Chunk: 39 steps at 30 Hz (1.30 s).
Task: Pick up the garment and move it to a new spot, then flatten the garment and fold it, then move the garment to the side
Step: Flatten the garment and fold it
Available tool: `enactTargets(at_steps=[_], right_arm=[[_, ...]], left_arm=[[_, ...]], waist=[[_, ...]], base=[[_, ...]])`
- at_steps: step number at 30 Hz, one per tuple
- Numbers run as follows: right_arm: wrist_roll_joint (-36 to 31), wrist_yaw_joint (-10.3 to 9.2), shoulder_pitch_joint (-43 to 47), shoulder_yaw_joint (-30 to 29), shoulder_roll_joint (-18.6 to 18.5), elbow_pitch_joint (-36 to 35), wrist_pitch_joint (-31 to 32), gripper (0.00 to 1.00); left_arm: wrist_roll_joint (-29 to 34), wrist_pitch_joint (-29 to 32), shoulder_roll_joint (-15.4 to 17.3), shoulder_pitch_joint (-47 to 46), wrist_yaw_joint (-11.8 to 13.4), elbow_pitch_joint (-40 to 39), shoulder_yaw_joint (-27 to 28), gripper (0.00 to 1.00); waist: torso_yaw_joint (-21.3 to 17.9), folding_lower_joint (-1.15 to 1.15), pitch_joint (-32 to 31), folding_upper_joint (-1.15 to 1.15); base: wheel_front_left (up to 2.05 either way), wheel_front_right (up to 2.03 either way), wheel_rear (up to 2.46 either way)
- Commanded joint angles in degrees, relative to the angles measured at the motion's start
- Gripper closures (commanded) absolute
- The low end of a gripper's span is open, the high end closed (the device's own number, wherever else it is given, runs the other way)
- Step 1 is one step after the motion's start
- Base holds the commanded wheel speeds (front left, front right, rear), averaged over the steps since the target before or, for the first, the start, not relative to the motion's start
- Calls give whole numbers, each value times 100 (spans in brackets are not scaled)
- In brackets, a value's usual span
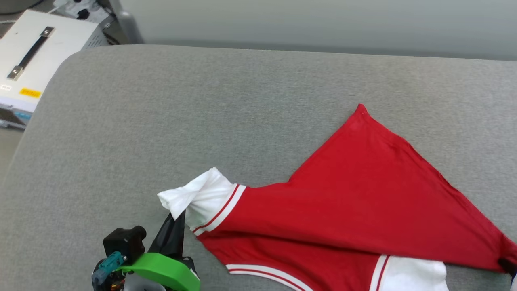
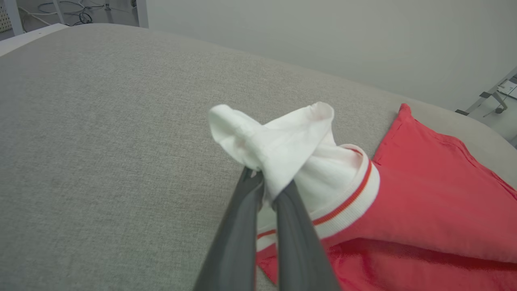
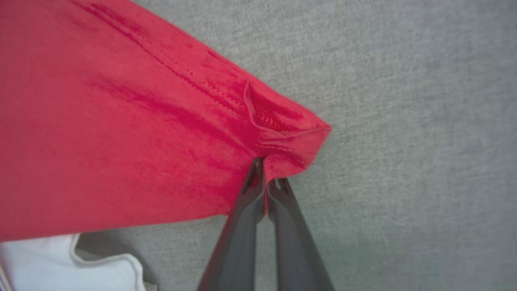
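Left gripper (image 2: 266,190) and right gripper (image 3: 266,180) both clenching shirt (image 1: 363,194). Grey cushion (image 1: 161,121) lying under it; shirt sprawling twisted at front right, red body doubling over itself. Left jaws biting bunched white sleeve (image 2: 282,149); right jaws pinching red hem corner (image 3: 291,133). Watching for slip: right bite looking shallow, so hard stretching could be tearing corner free; uneven pulling could be tightening twist, not flattening.
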Motion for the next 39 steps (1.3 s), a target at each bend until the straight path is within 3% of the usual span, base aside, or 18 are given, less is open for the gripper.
enactTargets(at_steps=[1,8,11,12,13,14,21,29,34,39], right_arm=[[-116,-6,298,-126,219,-193,-13,100],[-607,-6,1770,-583,1554,-1353,278,100],[-636,-6,2040,-570,1829,-1531,269,100],[-646,-6,2094,-569,1877,-1562,182,89],[-634,-6,2101,-590,1909,-1585,51,63],[-608,-6,2078,-623,1941,-1598,-158,0],[-797,-6,1620,-606,1944,-1731,-1868,0],[-1025,-6,614,-215,1441,-1449,-3621,0],[-938,-6,-225,246,970,-933,-3650,0],[-696,-6,-1053,888,322,-406,-2724,0]], left_arm=[[-68,20,60,94,47,3,47,100],[-218,170,137,329,77,148,86,100],[-245,186,150,346,73,182,85,100],[-252,188,151,342,70,195,82,100],[-258,195,152,336,66,206,78,100],[-263,201,153,327,64,212,73,100],[-279,219,152,256,39,225,26,100],[-220,176,73,85,18,186,-101,100],[-152,149,-31,-167,-44,166,-244,100],[-49,121,-167,-496,-116,156,-422,100]], waist=[[-585,0,-315,0],[-931,0,-444,0],[-991,0,-437,0],[-1004,0,-433,0],[-1013,0,-429,0],[-1021,0,-424,0],[-978,0,-406,0],[-752,0,-290,0],[-525,0,-45,0],[-267,0,249,0]], base=[[0,0,0],[0,0,0],[0,0,0],[0,0,0],[0,0,0],[0,0,0],[0,0,0],[0,0,0],[0,0,0],[0,0,0]])
